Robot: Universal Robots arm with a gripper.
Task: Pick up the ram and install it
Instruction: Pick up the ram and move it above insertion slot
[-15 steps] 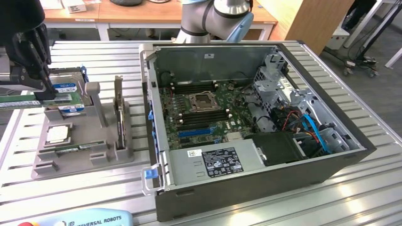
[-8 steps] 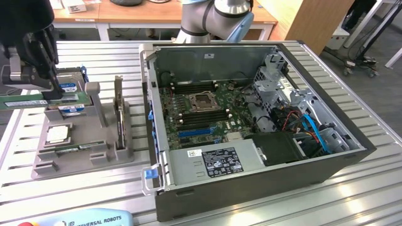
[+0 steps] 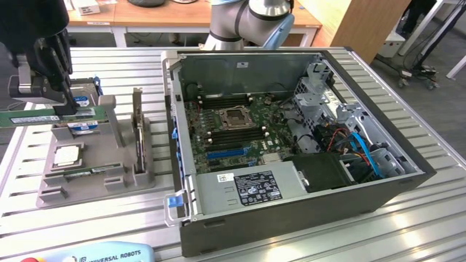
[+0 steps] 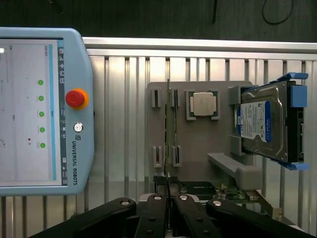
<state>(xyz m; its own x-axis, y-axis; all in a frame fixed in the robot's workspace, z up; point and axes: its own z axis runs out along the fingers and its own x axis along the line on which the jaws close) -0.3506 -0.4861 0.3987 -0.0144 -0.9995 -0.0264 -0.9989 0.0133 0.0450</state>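
Exterior view — thin flat green PCB ram [image 3: 29,118] btw. dark jaws.

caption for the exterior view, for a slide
Robot hand holding a ram stick above the grey parts fixture, beside the open computer case.
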